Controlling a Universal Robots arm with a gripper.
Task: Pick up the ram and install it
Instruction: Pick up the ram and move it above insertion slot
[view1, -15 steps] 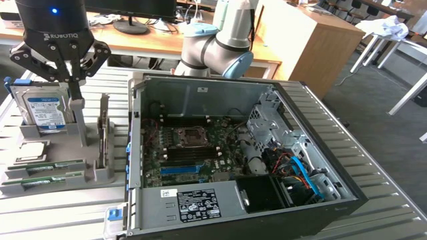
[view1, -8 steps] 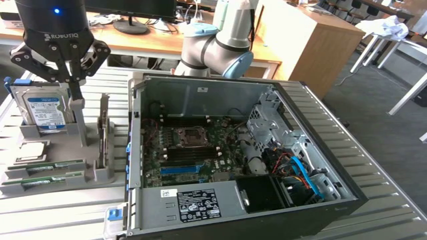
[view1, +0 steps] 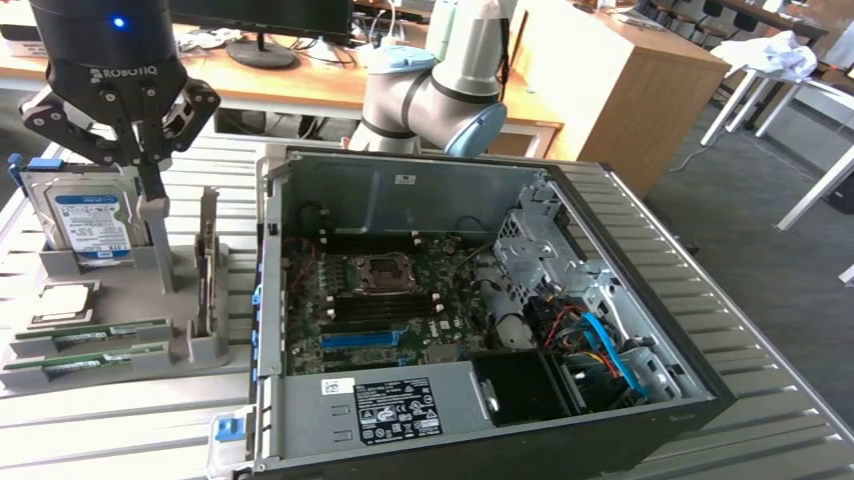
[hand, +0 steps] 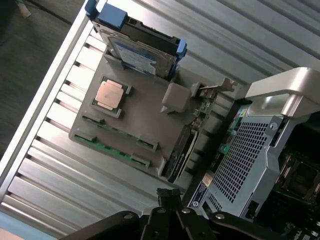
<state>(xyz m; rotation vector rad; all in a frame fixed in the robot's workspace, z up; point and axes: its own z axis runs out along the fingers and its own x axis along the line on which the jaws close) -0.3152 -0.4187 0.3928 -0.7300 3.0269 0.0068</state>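
Black metal gripper (view1: 144, 170), fingers pressed together, hangs above the matte grey holder (view1: 200, 350); the thin green ram (view1: 91, 337) stands on its long edge in the holder's slot.

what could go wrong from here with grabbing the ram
1. The gripper is shut and hangs close by the hard drive; descending like this could knock it.
2. The ram lies low in the grey holder with another stick close alongside, so a grasp may clip the holder or catch both.
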